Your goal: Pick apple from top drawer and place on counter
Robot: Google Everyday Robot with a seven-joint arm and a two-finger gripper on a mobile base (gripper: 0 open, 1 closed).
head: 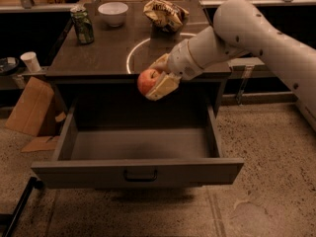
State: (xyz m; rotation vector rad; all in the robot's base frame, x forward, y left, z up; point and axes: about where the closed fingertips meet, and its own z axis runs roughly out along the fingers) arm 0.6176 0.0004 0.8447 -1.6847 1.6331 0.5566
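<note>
My gripper (157, 81) is shut on the red-orange apple (147, 81) and holds it in the air at the counter's front edge, above the open top drawer (140, 144). The drawer is pulled out, its inside bare, with a small dark handle (140, 175) on its front panel. The counter (94, 53) is a dark flat top with a thin white circle (134, 53) marked on it, partly hidden behind my arm. The apple hangs just in front of the circle's left part.
On the counter's back stand a green can (82, 25), a white bowl (113, 13) and a crumpled bag (165, 14). A cardboard piece (30, 107) and a white cup (31, 61) are at the left. A dark bar (17, 209) lies on the floor at lower left.
</note>
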